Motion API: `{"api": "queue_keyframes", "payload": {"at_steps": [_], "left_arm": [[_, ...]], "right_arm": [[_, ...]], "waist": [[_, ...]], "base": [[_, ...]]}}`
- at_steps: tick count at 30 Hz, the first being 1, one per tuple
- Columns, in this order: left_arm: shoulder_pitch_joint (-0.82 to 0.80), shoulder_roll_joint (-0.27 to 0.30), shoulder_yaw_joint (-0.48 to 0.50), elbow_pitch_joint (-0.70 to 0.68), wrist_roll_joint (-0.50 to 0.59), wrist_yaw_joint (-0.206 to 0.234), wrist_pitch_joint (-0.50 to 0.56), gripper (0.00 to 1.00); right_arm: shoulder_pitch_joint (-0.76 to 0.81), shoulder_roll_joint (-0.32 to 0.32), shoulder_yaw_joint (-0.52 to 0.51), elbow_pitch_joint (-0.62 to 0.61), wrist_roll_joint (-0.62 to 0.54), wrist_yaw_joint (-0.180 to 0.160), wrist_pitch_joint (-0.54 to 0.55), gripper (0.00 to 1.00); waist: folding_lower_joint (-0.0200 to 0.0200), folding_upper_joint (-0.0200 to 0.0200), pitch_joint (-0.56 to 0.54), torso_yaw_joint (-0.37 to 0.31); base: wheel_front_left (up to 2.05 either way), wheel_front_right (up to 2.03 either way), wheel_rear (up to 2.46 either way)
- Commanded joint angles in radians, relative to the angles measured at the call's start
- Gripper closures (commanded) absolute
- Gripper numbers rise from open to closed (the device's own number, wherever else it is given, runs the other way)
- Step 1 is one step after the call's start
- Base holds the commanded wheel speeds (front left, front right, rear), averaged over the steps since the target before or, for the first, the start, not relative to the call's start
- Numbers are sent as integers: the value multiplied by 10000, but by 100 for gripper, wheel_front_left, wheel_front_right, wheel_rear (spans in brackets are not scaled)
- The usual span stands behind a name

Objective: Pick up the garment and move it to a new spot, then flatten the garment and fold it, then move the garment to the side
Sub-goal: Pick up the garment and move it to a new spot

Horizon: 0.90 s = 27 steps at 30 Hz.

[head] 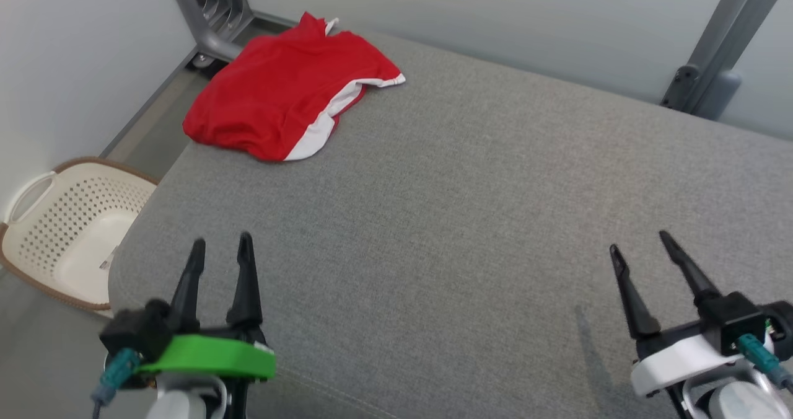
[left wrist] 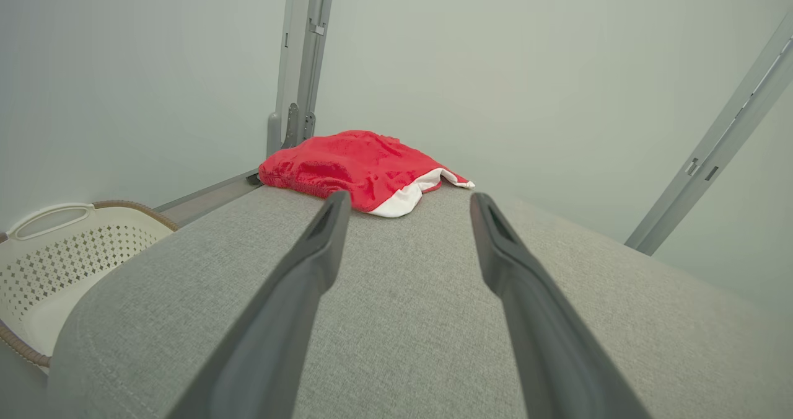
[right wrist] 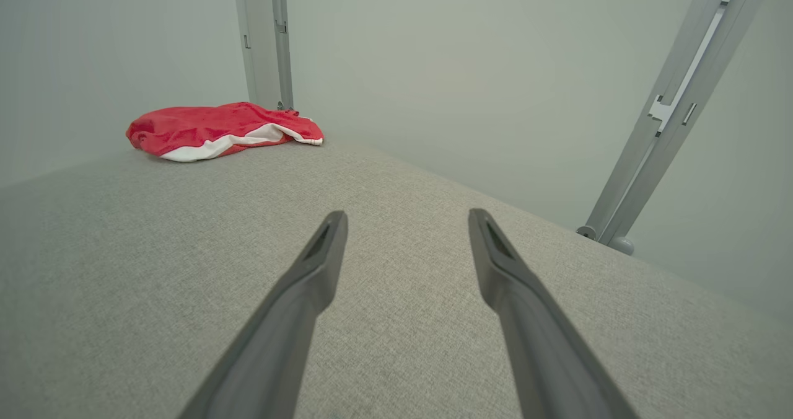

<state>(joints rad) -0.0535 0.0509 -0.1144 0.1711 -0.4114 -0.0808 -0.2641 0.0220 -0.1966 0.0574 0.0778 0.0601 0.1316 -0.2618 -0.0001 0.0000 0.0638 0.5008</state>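
Note:
A red garment [head: 282, 93] with white trim lies crumpled at the far left corner of the grey padded surface [head: 471, 208]. It also lies straight ahead in the left wrist view as the red garment [left wrist: 353, 165], and far off to the left in the right wrist view as the red garment [right wrist: 210, 127]. My left gripper [head: 222, 244] hovers open over the near left of the surface, well short of the garment, with nothing between its fingers. Open and empty too, my right gripper [head: 640, 241] hangs over the near right.
A cream perforated laundry basket [head: 68, 233] stands on the floor left of the surface. Grey metal frame posts [head: 210, 16] rise behind the garment, and another post [head: 718, 53] at the back right. Pale walls close in behind and to the left.

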Motion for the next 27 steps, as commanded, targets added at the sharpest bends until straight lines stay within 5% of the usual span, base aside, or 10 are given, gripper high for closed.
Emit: {"api": "queue_keyframes", "payload": {"at_steps": [1,13,22,27], "left_arm": [[-714,-7,-7,151,-391,-79,1,0],[-6303,420,-194,4479,-2028,-500,450,0],[-8963,1034,28,8125,-3020,-496,890,0],[-9631,1402,83,9579,-2865,-47,624,0]], "right_arm": [[-316,-346,-108,-132,-57,-18,-44,0],[-1965,-2132,-1032,-1205,-203,-18,-42,0],[-2295,-2439,-635,-1734,-175,-18,457,0],[-2120,-2495,-491,-1894,-78,-21,811,0]], "waist": [[1,0,2173,-335],[1,0,6216,-812],[1,0,6824,-1141],[1,0,6718,-1264]], "base": [[0,0,0],[0,0,0],[0,0,0],[0,0,0]]}}
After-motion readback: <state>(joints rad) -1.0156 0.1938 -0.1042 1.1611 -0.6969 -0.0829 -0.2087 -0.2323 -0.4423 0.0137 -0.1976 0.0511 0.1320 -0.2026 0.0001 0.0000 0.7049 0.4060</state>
